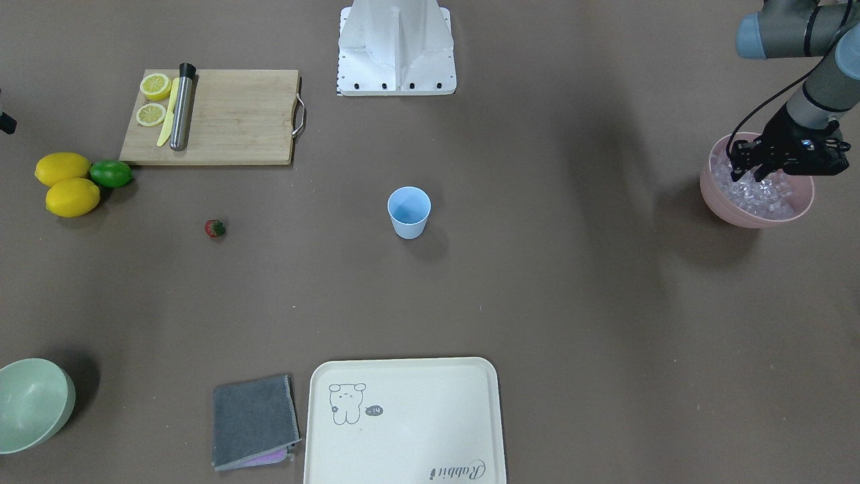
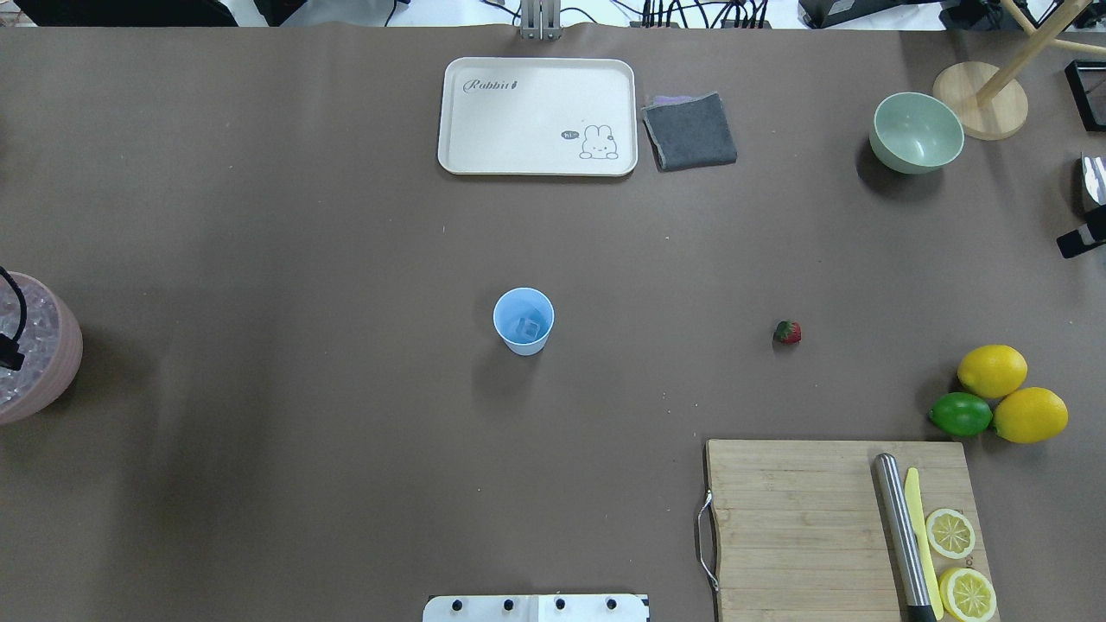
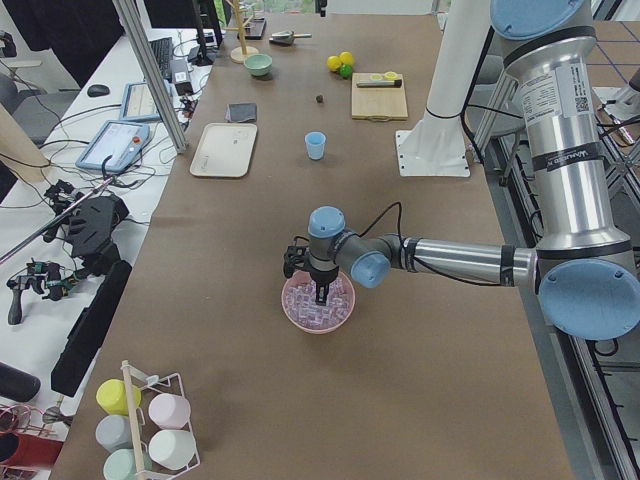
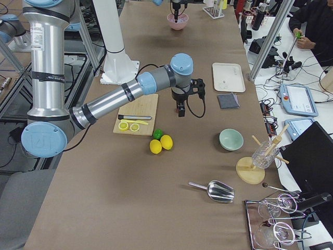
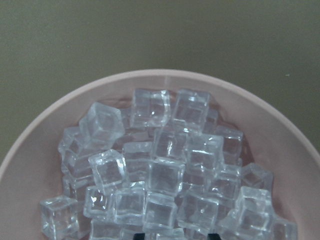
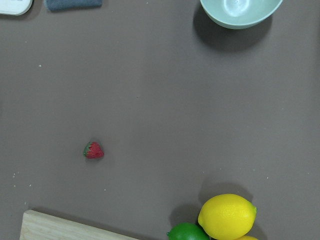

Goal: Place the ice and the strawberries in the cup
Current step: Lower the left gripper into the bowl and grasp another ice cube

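At the middle of the brown table (image 2: pixel 259 216), the small light blue plastic cup (image 2: pixel 524 321) stands upright. Its long axis is vertical and its wider mouth faces up. One clear ice cube (image 2: pixel 529 327) lies on its floor.

Take the overhead view as a dial with the cup at the hub. The small red strawberry (image 2: pixel 787 332) lies at 3 o'clock, well apart from the cup, on its side on bare table. Its long axis runs along the 9-to-3 line, with the green cap toward the cup and the red tip toward 3 o'clock.

At 9 o'clock, at the table's end, sits the round pink bowl (image 1: pixel 756 218), heaped with clear glassy ice cubes (image 5: pixel 165 175). The left gripper (image 1: pixel 751 173) points down into it. Its black fingers (image 1: pixel 765 173) are spread apart, with their tips at the top cubes, and are not closed on any.

The right gripper (image 4: pixel 180 110) hangs above the table, pointing straight down. It shows clearly only from the side, with its fingers parted wide.

Two whole yellow lemons (image 2: pixel 992 371) and a green lime (image 2: pixel 960 414) cluster between 3 and 4 o'clock. A wooden cutting board (image 2: pixel 804 518) lies at 4 to 5 o'clock, and a cream rectangular tray (image 2: pixel 484 112) at 12.
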Robot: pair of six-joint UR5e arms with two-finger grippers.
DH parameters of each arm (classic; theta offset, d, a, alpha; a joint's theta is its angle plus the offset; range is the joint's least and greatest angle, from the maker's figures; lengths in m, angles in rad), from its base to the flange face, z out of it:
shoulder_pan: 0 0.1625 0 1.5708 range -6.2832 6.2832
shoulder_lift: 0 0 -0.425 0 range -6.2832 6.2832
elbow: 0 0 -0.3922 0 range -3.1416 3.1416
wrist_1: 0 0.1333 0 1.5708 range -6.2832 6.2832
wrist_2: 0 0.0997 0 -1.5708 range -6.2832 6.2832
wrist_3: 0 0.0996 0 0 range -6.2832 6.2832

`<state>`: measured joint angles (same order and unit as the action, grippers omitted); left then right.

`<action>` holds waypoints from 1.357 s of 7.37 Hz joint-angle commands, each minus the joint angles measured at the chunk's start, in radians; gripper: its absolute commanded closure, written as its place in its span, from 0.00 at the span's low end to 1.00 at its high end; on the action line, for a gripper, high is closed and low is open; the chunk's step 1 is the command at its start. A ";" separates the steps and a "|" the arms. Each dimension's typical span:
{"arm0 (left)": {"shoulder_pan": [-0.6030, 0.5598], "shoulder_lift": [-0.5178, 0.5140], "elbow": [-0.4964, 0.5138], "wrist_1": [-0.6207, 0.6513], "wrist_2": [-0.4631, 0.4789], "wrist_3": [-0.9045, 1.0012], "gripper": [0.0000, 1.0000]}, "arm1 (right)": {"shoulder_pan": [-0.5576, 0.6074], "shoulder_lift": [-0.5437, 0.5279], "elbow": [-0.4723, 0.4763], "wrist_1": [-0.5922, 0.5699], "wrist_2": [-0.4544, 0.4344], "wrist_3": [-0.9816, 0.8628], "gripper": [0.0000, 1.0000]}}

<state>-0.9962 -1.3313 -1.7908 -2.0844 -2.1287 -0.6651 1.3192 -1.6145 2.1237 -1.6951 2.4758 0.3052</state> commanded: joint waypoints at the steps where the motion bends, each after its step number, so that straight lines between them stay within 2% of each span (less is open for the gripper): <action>1: 0.005 -0.003 0.002 0.001 0.001 -0.001 1.00 | 0.000 0.001 0.001 0.000 0.002 0.000 0.00; 3: 0.002 -0.008 -0.008 0.012 -0.023 0.024 1.00 | 0.000 0.002 0.008 0.000 0.002 0.023 0.00; 4: -0.040 -0.008 -0.016 0.062 -0.096 0.136 1.00 | 0.000 0.002 0.012 0.000 0.003 0.032 0.00; 5: -0.138 -0.025 -0.075 0.195 -0.132 0.230 1.00 | 0.000 0.002 0.015 0.000 0.005 0.034 0.00; 7: -0.197 -0.165 -0.221 0.544 -0.131 0.294 1.00 | -0.005 0.002 0.015 0.000 0.005 0.034 0.00; 9: -0.193 -0.338 -0.210 0.667 -0.129 0.274 1.00 | -0.008 0.002 0.015 0.000 0.005 0.034 0.00; 10: -0.171 -0.445 -0.190 0.690 -0.131 0.163 1.00 | -0.012 0.004 0.016 0.000 0.002 0.034 0.00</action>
<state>-1.1837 -1.6505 -1.9956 -1.4455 -2.2574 -0.4125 1.3114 -1.6119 2.1384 -1.6951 2.4798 0.3390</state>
